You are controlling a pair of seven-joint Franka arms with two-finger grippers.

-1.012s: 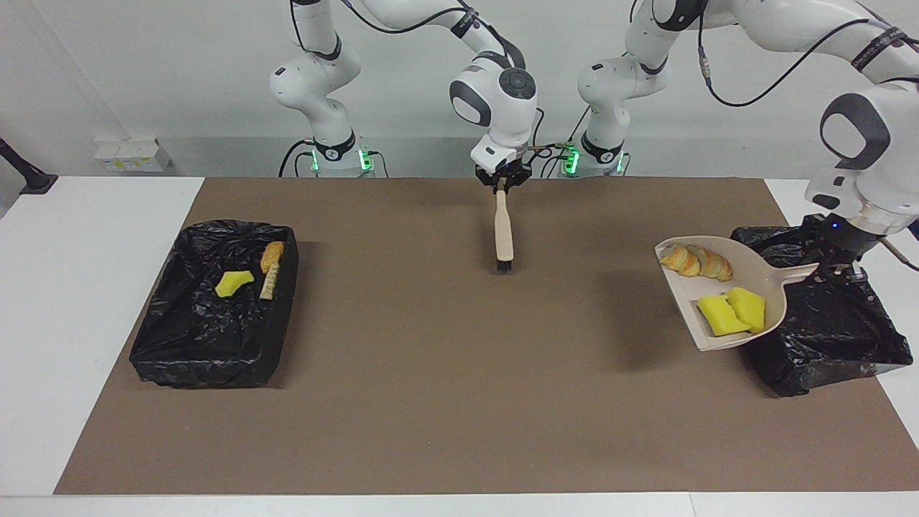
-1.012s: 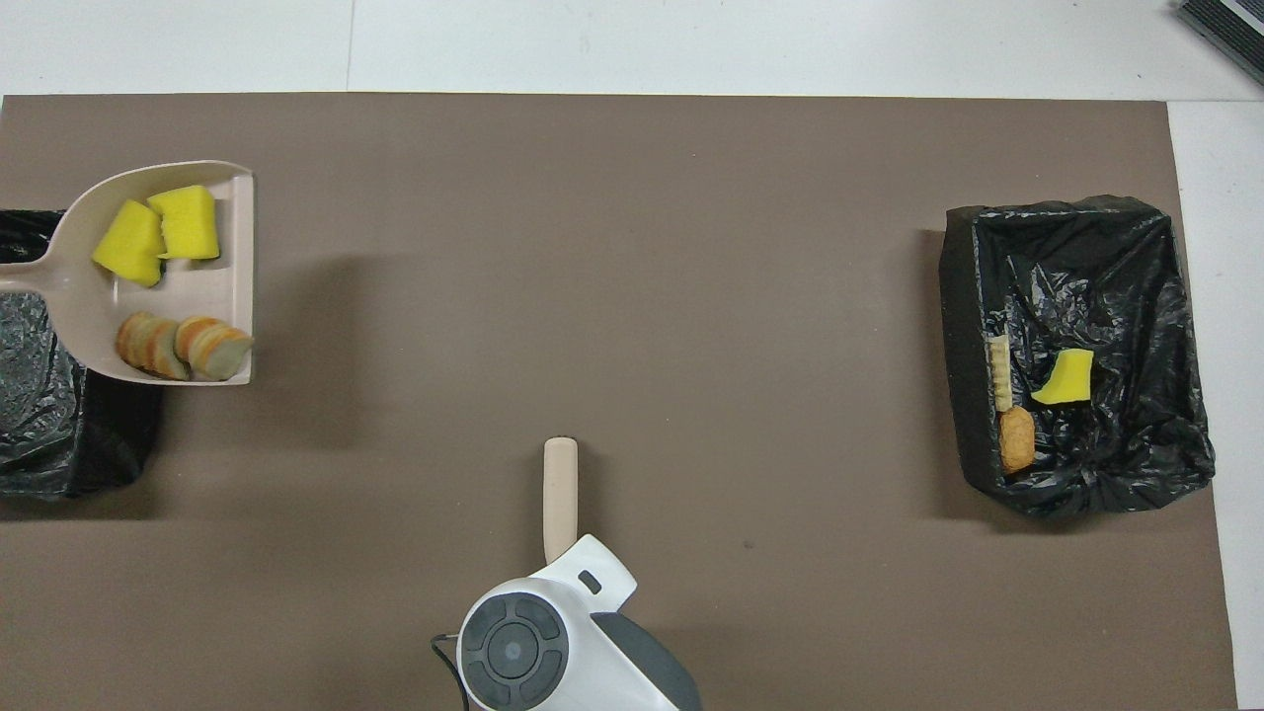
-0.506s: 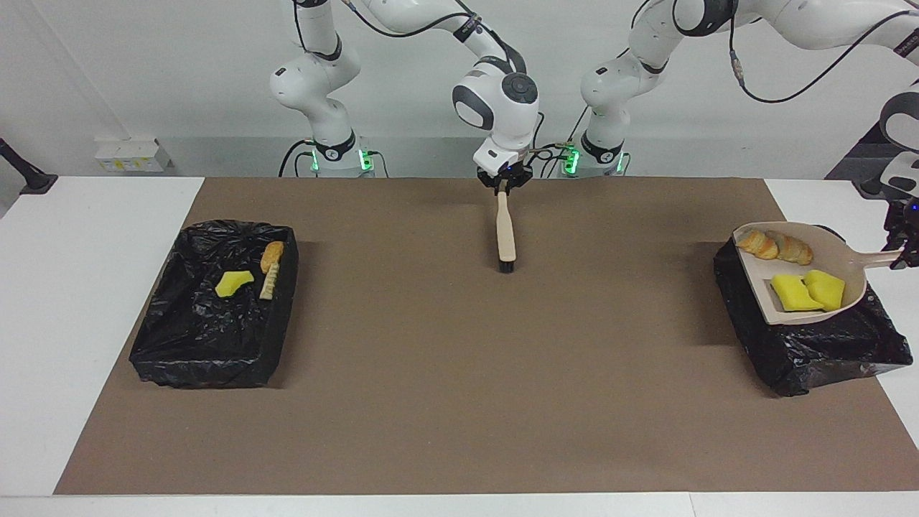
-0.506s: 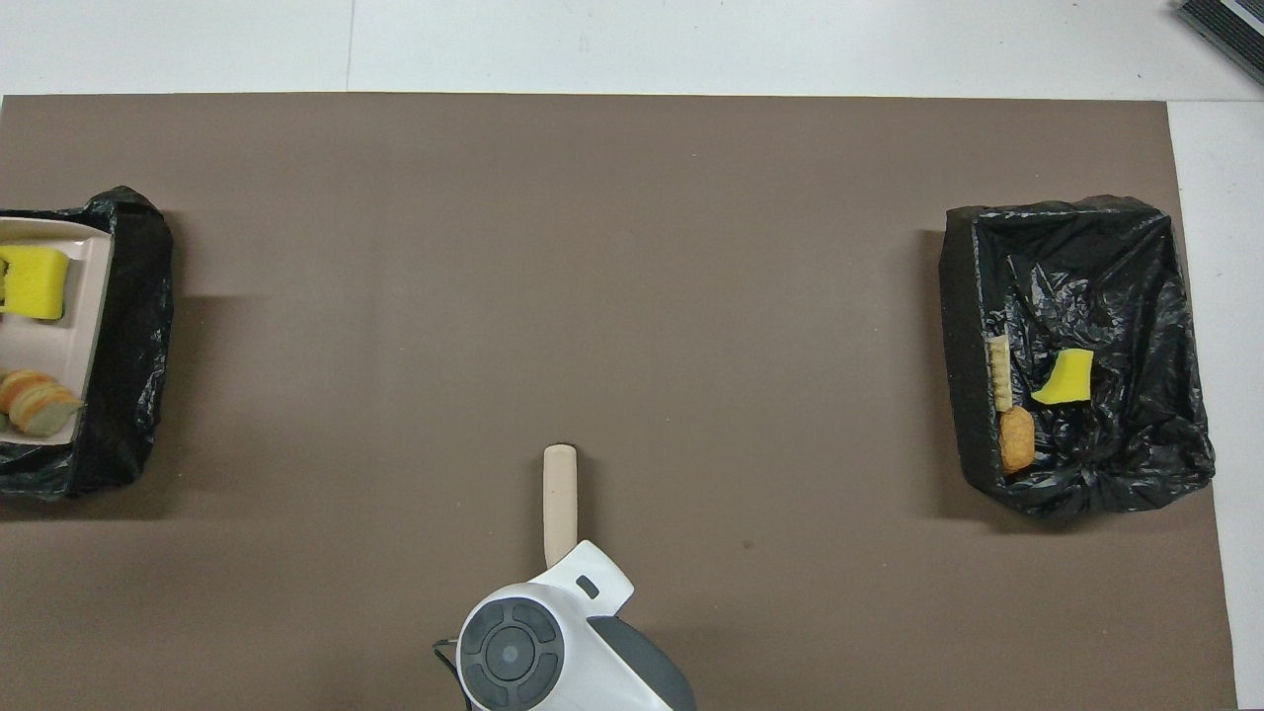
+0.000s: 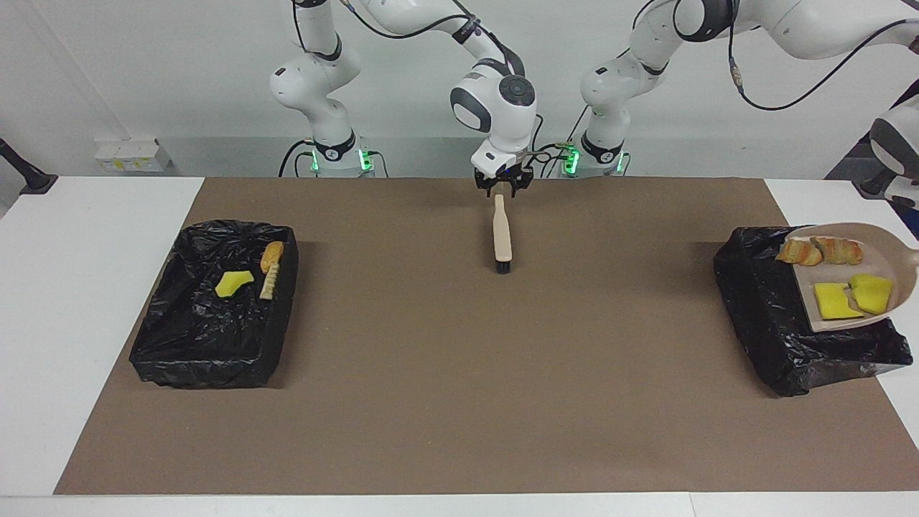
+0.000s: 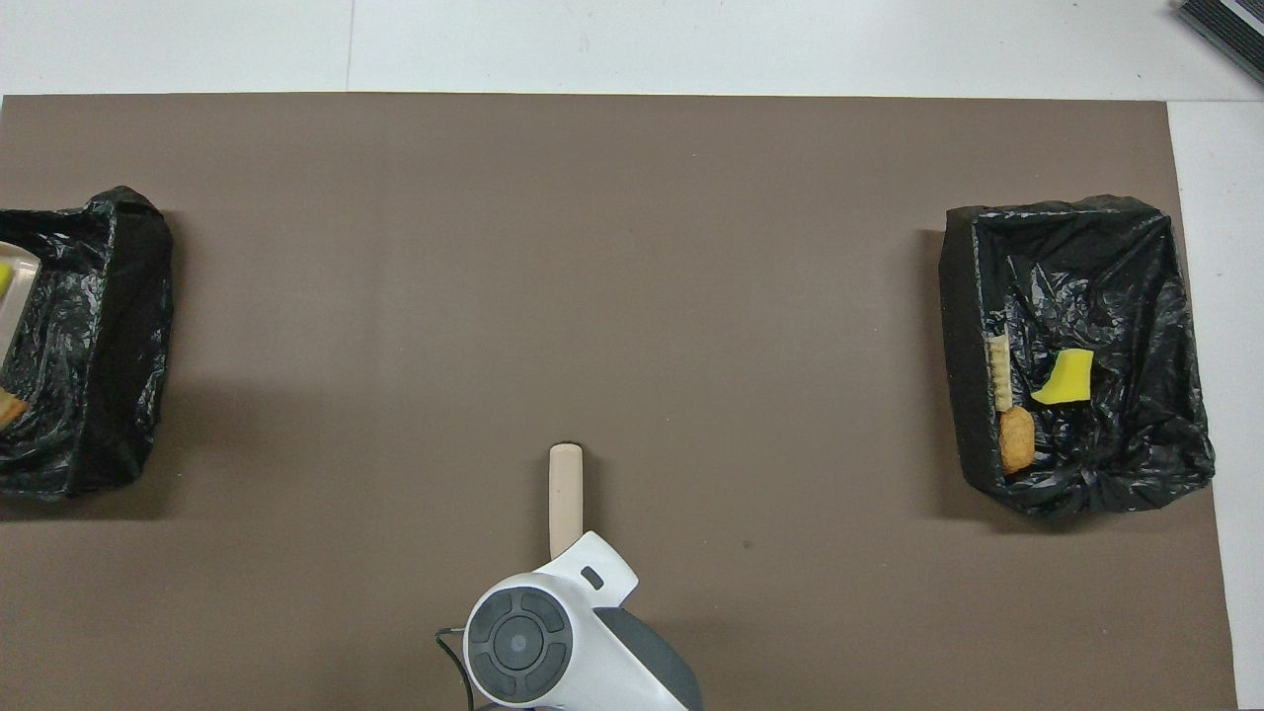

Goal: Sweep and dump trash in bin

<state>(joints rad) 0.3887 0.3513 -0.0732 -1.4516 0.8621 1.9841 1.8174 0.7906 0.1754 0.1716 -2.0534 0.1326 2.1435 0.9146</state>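
The beige dustpan point(image 5: 887, 258) hangs tilted over the black-lined bin point(image 5: 768, 301) at the left arm's end of the table. On it lie four pieces of trash: two bread chunks point(image 5: 818, 251) and two yellow sponge pieces point(image 5: 851, 298). Its handle runs off the picture's edge toward my left gripper, which is out of view. The beige brush point(image 5: 502, 233) rests on the brown mat with its black bristles pointing away from the robots. My right gripper point(image 5: 502, 189) stands open just above the brush's handle end. In the overhead view its wrist hides it.
A second black-lined bin point(image 5: 208, 316) sits at the right arm's end of the table. It holds a yellow sponge piece point(image 5: 233, 282), a bread chunk point(image 5: 272, 255) and a pale strip point(image 5: 268, 283). The brown mat point(image 5: 459, 402) covers the table's middle.
The left arm carried the loaded dustpan from beside its bin to over it. The right gripper opened and let go of the brush handle.
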